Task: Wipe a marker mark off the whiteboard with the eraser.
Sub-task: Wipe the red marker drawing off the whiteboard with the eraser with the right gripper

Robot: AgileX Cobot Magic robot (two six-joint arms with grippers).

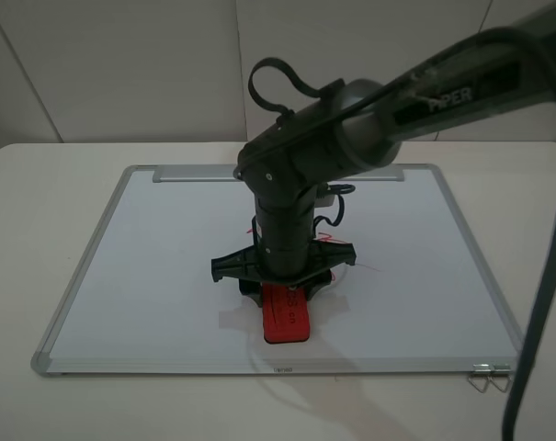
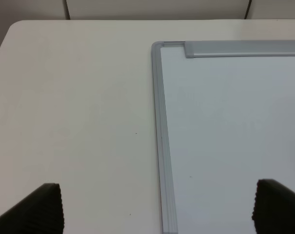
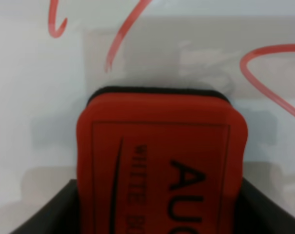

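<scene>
Red round-cornered eraser (image 3: pixel 162 161), black-lettered, dark felt base, clamped by the right end effector (image 3: pixel 159 217) on the smooth whiteboard (image 1: pixel 167 257); left end effector (image 2: pixel 157 209) wide.

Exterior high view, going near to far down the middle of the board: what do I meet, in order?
Near frame edge of the whiteboard → eraser → right claw, shut on the eraser → silver tray strip at the board's far edge.
</scene>
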